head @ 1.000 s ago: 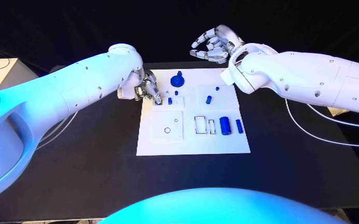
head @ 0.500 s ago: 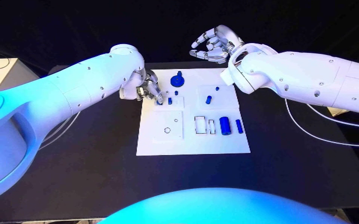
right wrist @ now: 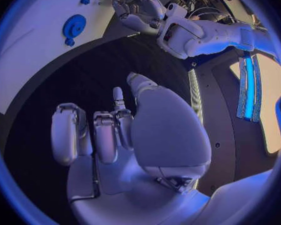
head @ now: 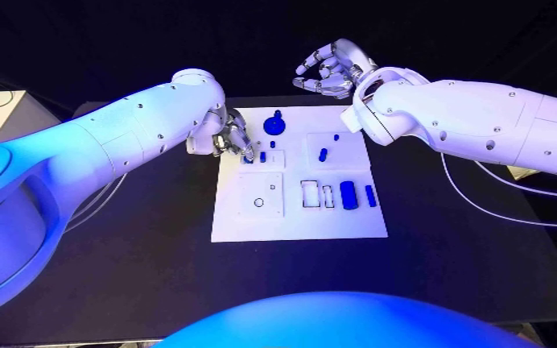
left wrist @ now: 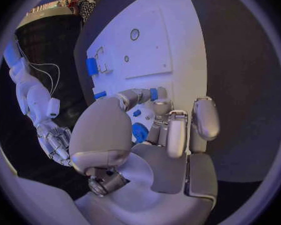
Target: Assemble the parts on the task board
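The white task board [head: 296, 223] lies mid-table. My left hand [head: 233, 138] is low over its far left corner, and thumb and finger close round a small blue peg [head: 262, 156], seen at the fingertips in the left wrist view [left wrist: 153, 94]. A round blue knob [head: 275, 125] sits just beyond that hand, to its right. A short blue peg [head: 323, 154], a blue cylinder [head: 348, 195] and a blue bar [head: 370, 195] lie to the right. My right hand [head: 331, 70] hangs raised past the far edge, fingers loosely curled, holding nothing [right wrist: 109, 135].
A rectangular slot [head: 310, 193] and a small round hole [head: 259, 201] mark the board's near half. A pale cable [head: 488, 203] trails on the black table at the right. Bare table surrounds the board in front and to both sides.
My left hand has edged slightly rightward onto the board's corner. The blue peg at its fingertips and the right hand stay where they were.
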`<state>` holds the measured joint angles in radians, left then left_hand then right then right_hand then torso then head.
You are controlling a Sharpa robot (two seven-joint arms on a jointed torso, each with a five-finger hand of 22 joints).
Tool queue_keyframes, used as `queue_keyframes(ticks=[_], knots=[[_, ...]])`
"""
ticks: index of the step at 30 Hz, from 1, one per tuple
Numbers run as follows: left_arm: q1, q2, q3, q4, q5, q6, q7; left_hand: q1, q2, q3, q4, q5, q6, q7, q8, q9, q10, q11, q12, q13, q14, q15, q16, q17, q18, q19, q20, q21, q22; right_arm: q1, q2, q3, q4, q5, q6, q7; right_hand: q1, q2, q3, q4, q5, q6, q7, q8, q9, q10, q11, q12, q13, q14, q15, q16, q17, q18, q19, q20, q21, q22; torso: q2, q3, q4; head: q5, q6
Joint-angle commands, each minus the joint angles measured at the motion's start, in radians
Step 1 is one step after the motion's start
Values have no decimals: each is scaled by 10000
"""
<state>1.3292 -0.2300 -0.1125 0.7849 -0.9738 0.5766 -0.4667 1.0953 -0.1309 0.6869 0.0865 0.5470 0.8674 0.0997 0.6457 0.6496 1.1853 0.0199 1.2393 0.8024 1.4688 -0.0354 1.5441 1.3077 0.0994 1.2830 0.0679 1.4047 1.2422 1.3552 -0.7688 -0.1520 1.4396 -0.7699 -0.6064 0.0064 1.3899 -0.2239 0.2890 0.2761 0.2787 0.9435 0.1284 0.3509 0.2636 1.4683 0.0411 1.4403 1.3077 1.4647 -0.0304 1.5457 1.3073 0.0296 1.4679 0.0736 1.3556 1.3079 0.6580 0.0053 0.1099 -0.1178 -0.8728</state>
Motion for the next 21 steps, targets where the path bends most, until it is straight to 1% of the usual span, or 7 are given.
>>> queue_keyframes(ticks=[1,13,16,21], knots=[[-117,35,-63,-46,-180,127,-103,53,90,1991,-2078,52,130,-49,22,2,54,-31,32,-9,809,-64,54,2043,-114,98,3,47,10,-4,13,6,-1,-88,106,49,-115,4,52,5,25,-24,24,-30,10,175,74,12,1852,929,71,-62,2130,112,438,53,-52,2058,-7,8,10,-6,2],[-120,76,-65,-71,-224,-470,-164,4,66,1936,-2074,108,171,-49,25,21,169,-35,109,147,834,-70,78,2106,-128,146,-6,75,62,-4,32,6,-12,-88,109,54,-108,4,69,-10,29,-19,22,-33,16,169,71,4,1845,929,70,-64,2128,113,438,52,-58,2058,-17,6,8,2,2],[-120,87,-65,-77,-223,-565,-183,-7,67,1927,-2067,111,174,-49,24,24,162,-35,99,122,830,-70,75,2096,-126,140,-7,71,55,-4,35,6,-13,-88,108,54,-108,4,69,-10,29,-19,22,-33,16,169,71,4,1845,929,70,-64,2128,113,438,52,-58,2058,-22,-1,3,0,2],[-120,88,-65,-90,-224,-695,-205,-70,82,1859,-2014,84,184,-51,25,46,193,-35,105,137,831,-69,74,2094,-128,141,-9,66,50,-4,33,6,-10,-88,108,51,-108,4,69,-10,29,-19,22,-33,16,169,71,4,1845,929,70,-64,2128,113,438,52,-58,2058,-26,4,18,-4,2]])
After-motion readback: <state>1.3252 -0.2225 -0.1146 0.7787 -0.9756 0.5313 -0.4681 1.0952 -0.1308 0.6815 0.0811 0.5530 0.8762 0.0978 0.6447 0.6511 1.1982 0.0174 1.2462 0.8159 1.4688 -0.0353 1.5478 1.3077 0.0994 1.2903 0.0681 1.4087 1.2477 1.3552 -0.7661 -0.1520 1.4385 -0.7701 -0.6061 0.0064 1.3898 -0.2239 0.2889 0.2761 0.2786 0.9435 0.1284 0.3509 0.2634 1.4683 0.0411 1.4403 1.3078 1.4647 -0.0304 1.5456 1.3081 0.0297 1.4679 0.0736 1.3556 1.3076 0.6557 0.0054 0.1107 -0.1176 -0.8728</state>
